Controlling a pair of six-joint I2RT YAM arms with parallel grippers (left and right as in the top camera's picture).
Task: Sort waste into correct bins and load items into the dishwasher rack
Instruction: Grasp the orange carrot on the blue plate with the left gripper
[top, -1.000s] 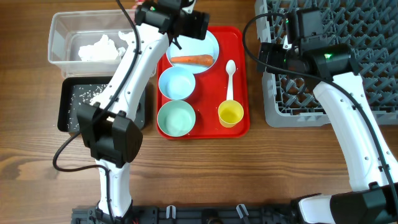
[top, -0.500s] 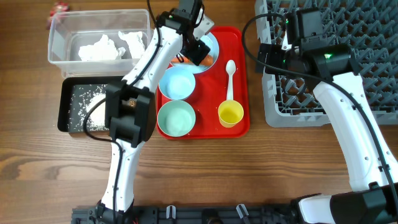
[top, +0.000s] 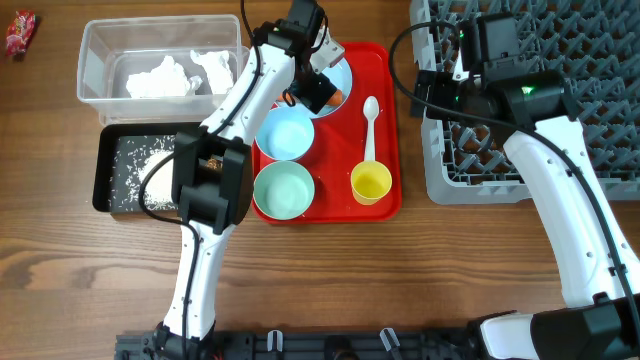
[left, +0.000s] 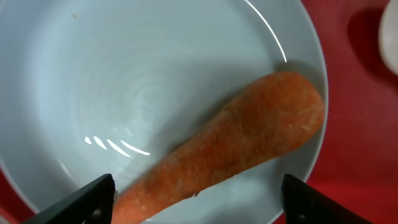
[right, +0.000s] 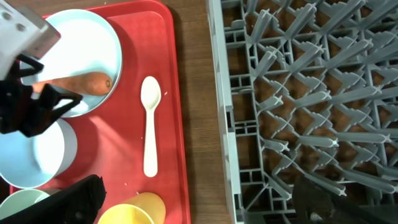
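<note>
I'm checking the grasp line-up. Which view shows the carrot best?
The left wrist view: the carrot fills the frame, lying on the plate. The right wrist view shows it small, its left end hidden. Overhead, the left gripper covers most of it.

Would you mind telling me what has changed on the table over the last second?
The red wrapper has travelled left, past the tub, onto the table. The left claw came down over the plate and now straddles the carrot, open, not gripping. The right claw, cup and spoon stayed put.
</note>
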